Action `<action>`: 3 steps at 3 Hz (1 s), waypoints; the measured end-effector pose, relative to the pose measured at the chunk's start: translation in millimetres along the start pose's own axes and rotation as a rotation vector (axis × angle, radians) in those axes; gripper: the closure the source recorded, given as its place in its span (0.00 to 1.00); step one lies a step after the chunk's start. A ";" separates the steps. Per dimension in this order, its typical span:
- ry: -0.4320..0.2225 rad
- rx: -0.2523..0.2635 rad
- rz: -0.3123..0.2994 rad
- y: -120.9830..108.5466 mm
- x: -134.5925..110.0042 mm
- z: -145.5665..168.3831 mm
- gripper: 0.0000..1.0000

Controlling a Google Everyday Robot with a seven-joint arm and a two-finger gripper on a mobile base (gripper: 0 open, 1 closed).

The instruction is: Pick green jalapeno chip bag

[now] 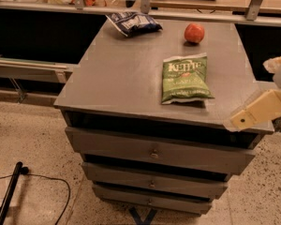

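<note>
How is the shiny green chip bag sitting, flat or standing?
Flat: the green chip bag lies label-up on the grey cabinet top. The beige gripper is by the cabinet's right front corner.

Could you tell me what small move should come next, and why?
Probably move the gripper in over the green jalapeno chip bag: the gripper is at the front right edge of the cabinet top, apart from the bag, which lies flat.

Cream blocky claw [246, 117], right edge — 1 dark dot
</note>
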State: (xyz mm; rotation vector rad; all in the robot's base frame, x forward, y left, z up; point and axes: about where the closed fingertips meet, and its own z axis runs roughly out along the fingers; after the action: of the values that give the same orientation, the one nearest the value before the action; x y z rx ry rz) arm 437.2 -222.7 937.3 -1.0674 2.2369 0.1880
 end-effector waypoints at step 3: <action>-0.195 0.257 0.251 -68.3 11.0 31.9 0.00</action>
State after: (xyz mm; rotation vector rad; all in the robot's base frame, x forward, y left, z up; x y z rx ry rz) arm 498.2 -262.5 915.3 -0.6053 2.1425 0.1020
